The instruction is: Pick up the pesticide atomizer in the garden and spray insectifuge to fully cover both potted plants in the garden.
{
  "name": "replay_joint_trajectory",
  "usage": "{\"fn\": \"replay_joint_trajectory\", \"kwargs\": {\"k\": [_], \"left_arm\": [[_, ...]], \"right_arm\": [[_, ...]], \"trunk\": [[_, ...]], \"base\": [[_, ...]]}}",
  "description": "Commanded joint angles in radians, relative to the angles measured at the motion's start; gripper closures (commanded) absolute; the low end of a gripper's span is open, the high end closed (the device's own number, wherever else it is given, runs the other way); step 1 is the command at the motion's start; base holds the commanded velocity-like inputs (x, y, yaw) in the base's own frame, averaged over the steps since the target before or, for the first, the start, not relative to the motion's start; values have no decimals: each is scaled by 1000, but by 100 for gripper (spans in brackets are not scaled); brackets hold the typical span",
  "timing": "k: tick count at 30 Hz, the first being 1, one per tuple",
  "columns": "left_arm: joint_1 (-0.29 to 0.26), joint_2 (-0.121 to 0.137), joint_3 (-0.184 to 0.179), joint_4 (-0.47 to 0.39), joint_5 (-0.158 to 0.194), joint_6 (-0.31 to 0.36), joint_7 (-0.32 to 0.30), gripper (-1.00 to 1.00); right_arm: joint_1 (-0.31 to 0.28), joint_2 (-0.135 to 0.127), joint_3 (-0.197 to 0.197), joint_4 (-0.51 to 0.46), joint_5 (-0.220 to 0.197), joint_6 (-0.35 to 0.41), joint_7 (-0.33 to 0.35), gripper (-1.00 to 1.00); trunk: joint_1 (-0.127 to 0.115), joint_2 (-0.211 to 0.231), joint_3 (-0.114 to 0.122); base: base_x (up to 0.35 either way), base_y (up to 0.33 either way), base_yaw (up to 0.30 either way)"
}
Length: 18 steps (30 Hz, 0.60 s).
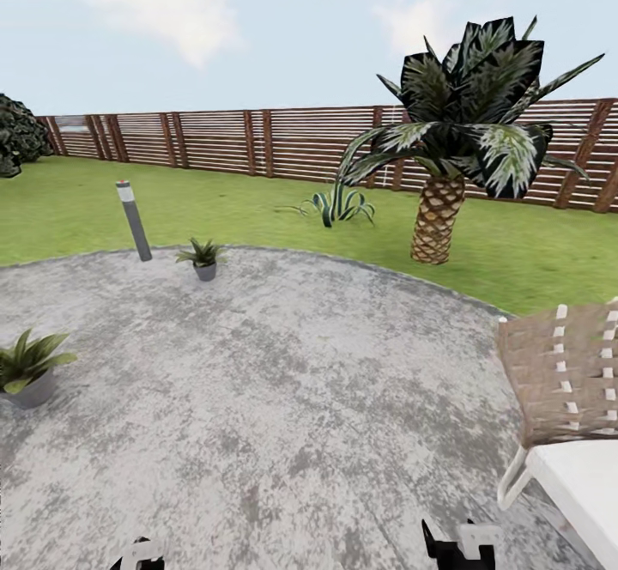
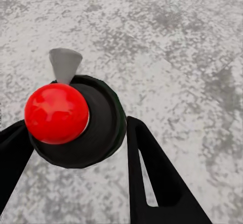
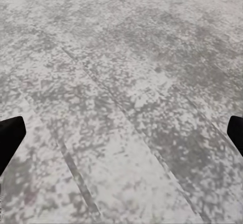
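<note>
Your pesticide atomizer (image 2: 71,125) sits between the left tool's (image 2: 76,148) black fingers, clamped there: glossy red ball top on a round dark collar, grey cone nozzle. Your right tool (image 3: 121,133) stands wide apart, holding nothing (mottled grey stone patio (image 1: 283,398) below). Two potted plants (image 1: 202,257) (image 1: 30,368) in small grey pots rest on that patio, well to the left of a woven wicker seat (image 1: 562,372)

Ahead of me a grey bollard lamp (image 1: 134,220) stands at the patio's edge. Beyond it, on the lawn, I see a striped agave (image 1: 337,204) and a palm tree (image 1: 463,136). A wicker seat (image 1: 562,377) sits at my right.
</note>
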State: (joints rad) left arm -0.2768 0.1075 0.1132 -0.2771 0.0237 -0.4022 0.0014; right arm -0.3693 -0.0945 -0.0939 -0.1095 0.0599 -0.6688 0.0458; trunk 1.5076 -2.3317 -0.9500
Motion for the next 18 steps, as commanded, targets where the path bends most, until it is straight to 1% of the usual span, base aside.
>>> {"fn": "replay_joint_trajectory", "kwargs": {"k": [1, 18], "left_arm": [[-1, 0, 0, 1, 2, -3, 0, 100], [-1, 0, 0, 1, 2, -4, 0, 100]], "right_arm": [[0, 0, -9, 1, 6, -3, 5, -100], [0, 1, -9, 1, 6, -3, 5, -100]], "trunk": [[0, 0, -1], [0, 0, -1]], "base": [[340, 0, 232], [340, 0, 271]]}}
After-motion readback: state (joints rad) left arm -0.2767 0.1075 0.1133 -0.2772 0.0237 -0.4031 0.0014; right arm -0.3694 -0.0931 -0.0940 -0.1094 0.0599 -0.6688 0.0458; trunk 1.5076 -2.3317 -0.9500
